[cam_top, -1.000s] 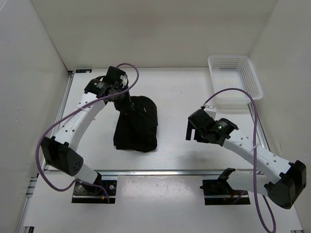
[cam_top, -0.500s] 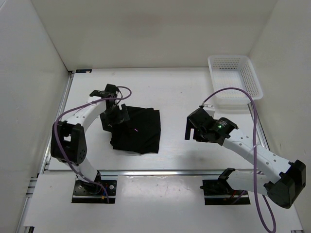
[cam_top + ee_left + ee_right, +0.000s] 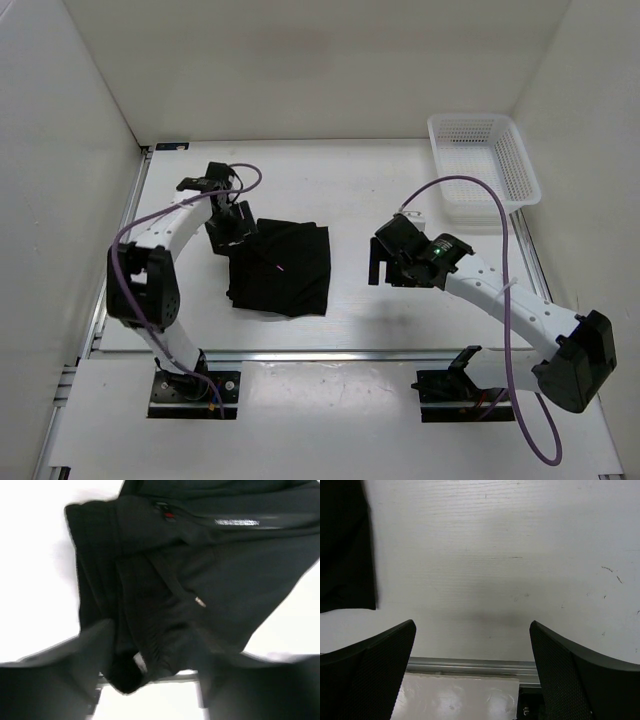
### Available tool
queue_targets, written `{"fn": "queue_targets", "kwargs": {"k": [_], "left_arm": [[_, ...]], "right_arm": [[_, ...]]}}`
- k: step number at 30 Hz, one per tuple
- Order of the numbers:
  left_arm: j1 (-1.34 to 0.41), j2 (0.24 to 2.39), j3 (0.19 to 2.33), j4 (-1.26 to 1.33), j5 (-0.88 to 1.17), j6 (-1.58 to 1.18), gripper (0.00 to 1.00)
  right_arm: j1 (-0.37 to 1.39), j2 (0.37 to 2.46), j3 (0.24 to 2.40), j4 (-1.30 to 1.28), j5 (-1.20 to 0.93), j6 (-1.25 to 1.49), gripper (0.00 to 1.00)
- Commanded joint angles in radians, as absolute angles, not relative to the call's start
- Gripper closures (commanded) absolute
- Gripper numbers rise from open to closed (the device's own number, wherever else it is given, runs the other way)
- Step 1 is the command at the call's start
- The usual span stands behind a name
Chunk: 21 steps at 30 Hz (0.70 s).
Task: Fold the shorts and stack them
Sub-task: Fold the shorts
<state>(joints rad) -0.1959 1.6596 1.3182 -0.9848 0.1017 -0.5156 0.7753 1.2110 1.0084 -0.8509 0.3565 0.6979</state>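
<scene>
Top external view: I see both arms reaching over a white worktop (image 3: 350, 190) closed in by plain white walls.
Surroundings: a white mesh basket (image 3: 485, 170) sits at the far right corner, well apart from the cloth. A purple cable (image 3: 470, 185) loops above the right arm. A metal rail (image 3: 330, 352) runs along the near edge.
Obstructions: the left arm curves beside the left edge of the shorts, and its wrist covers their far left corner. Nothing stands between the right arm and the cloth.
Shorts, position: the shorts (image 3: 280, 268) lie flat on the worktop, left of centre and between the two arms.
Shorts, appearance: I see them folded into a rough rectangle, with the near left edge slightly uneven. One small pale mark shows near the middle.
Left wrist view: the picture is blurred. I can make out a thin white printed strip (image 3: 237, 522), a small red tag (image 3: 169, 515) and a dark cord with a pale tip (image 3: 200, 601).
Left gripper: the left gripper (image 3: 230, 235) sits at the far left corner of the shorts. Its fingers (image 3: 95, 650) stand apart with bunched cloth showing between them. I cannot tell whether they touch it.
Right gripper: the right gripper (image 3: 380, 268) is spread wide and holds nothing. It hangs over bare worktop just right of the shorts, whose edge shows at the left of its wrist view (image 3: 345, 545).
Materials: the cloth is soft, matt and black, with creases. The basket is rigid plastic lattice. The worktop is faintly grained and scuffed. The gripper pads (image 3: 370, 675) are dark and finely textured.
</scene>
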Motion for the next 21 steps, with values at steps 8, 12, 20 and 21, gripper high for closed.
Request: {"fn": "queue_targets", "kwargs": {"k": [8, 12, 20, 21], "left_arm": [[-0.186, 1.855, 1.374, -0.910, 0.183, -0.499, 0.39], [-0.186, 1.781, 1.413, -0.952, 0.149, -0.499, 0.90], [-0.124, 1.675, 1.396, -1.019, 0.072, -0.480, 0.90], [-0.109, 1.709, 1.387, -1.019, 0.098, -0.480, 0.83]], "right_arm": [[0.779, 1.207, 1.054, -0.833, 0.342, 0.673, 0.01], [0.779, 1.198, 1.054, -0.842, 0.351, 0.673, 0.01], [0.779, 1.198, 1.035, -0.842, 0.351, 0.673, 0.01], [0.779, 1.198, 1.035, -0.842, 0.351, 0.673, 0.01]]}}
